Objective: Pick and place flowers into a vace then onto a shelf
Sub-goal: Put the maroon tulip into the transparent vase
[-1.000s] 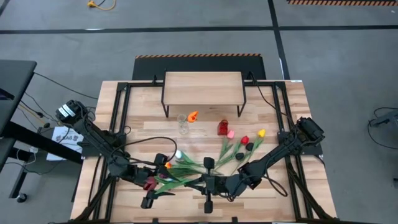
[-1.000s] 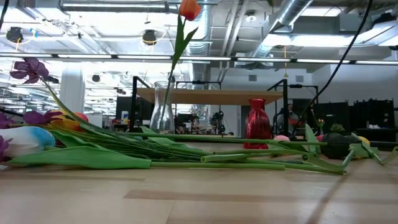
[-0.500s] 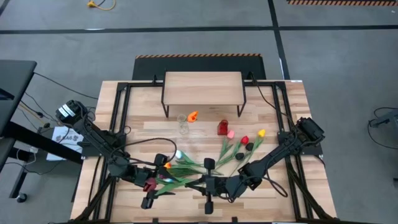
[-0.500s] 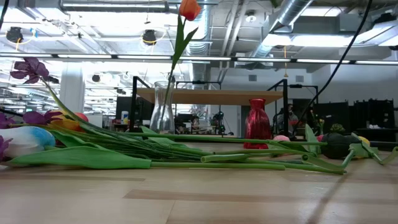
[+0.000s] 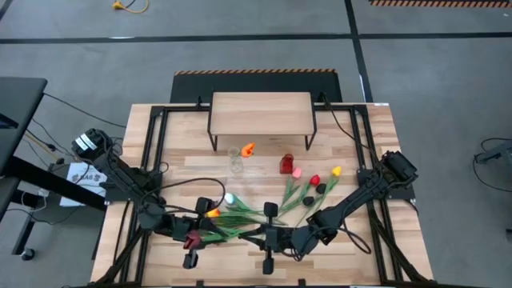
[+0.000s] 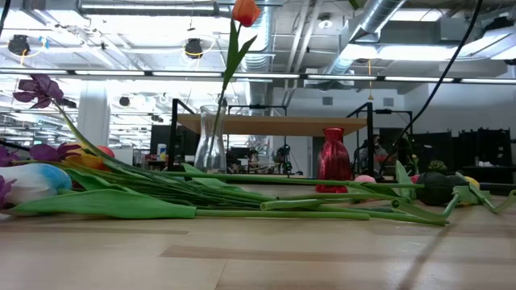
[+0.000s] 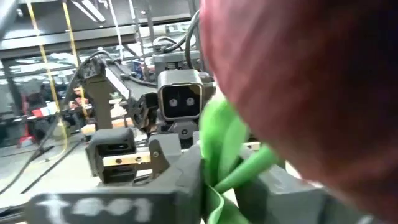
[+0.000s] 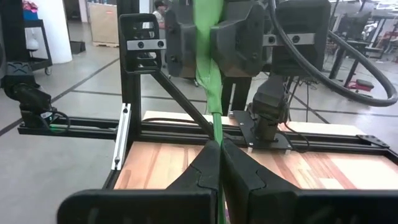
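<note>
A red-headed flower (image 5: 191,238) hangs level over the table's near edge, held at both ends. My left gripper (image 5: 214,233) is shut on it beside the head (image 7: 298,81). My right gripper (image 8: 219,146) is shut on the far part of its green stem (image 5: 236,234). A clear glass vase (image 5: 235,162) holds one orange tulip (image 6: 245,11). The shelf (image 5: 261,113) stands at the far middle. Other flowers (image 5: 308,188) lie flat on the table. Neither gripper shows in the low view. My left gripper pinches the stem and its leaves (image 7: 217,158) between its two fingers, just below the red head. The fingers lie level, pointing toward the table's right, roughly along the stem. The flower is clear of the table. My right gripper pinches the green stem (image 8: 214,127) between its two fingertips. The fingers lie level, pointing toward the table's left and at my left gripper (image 8: 211,43). The stem runs straight on ahead of them to that gripper, clear of the table.
A red vase (image 5: 286,165) stands right of the glass vase, in front of the shelf. A bundle of flowers (image 6: 201,197) with long stems and leaves lies across the table's middle. Black frame rails (image 5: 156,152) run along both table sides.
My left gripper has shut on the flower's stem beside the red head, staying in place. My right gripper has kept its hold, and the flower stays level between the two.
</note>
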Robot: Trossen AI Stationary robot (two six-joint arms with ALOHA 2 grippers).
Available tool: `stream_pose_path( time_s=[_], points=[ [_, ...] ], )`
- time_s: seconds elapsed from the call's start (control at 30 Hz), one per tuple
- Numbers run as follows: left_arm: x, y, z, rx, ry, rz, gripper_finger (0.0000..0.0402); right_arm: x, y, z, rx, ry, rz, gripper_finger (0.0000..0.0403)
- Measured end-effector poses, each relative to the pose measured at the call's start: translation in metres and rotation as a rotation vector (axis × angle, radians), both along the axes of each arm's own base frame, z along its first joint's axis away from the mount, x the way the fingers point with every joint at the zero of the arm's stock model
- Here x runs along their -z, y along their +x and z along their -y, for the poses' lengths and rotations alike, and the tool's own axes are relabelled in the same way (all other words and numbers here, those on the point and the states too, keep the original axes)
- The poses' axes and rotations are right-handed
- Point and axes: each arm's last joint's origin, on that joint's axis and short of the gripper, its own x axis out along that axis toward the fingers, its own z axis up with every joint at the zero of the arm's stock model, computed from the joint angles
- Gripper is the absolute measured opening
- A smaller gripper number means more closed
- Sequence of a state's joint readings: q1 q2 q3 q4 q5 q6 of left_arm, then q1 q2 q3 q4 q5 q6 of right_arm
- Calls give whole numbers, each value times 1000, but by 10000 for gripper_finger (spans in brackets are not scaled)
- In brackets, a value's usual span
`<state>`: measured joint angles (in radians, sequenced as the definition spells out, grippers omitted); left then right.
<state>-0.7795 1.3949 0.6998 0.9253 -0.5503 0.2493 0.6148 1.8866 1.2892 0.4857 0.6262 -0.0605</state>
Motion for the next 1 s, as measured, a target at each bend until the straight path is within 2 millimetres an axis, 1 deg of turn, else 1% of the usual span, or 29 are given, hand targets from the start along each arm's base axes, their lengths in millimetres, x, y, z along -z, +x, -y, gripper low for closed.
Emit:
stream_pose_path(
  time_s=[0.07, 0.1, 0.2, 0.3, 0.43, 0.6, 0.8, 0.9, 1.0],
  points=[
    [0, 0, 0, -22, -5, -4, 15, 1, 0, 0, 0, -4, -6, 0],
    [0, -1, 0, -31, -8, -6, 8, 1, 0, 0, -5, -5, -8, 0],
    [0, -2, 1, -44, -10, -9, 5, 1, 0, -1, -54, -2, -14, 5],
    [0, -2, 1, -46, -7, -8, 3, 1, 0, -1, -70, 8, -16, 21],
    [0, -3, 2, -45, -6, -5, 2, 2, 0, -1, -76, 6, -19, 63],
    [1, -3, 2, -61, 12, -15, 1, 4, 0, -1, -76, -6, -37, 135],
    [3, -5, -3, -177, 38, -70, 0, 5, -1, -2, -77, -12, -52, 217],
    [2, -8, -7, -218, 52, -117, 0, 9, -1, -1, -73, -4, -86, 242],
    [1, -13, -11, -252, 55, -164, 0, 13, -2, -1, -66, 3, -130, 249]
  ],
)
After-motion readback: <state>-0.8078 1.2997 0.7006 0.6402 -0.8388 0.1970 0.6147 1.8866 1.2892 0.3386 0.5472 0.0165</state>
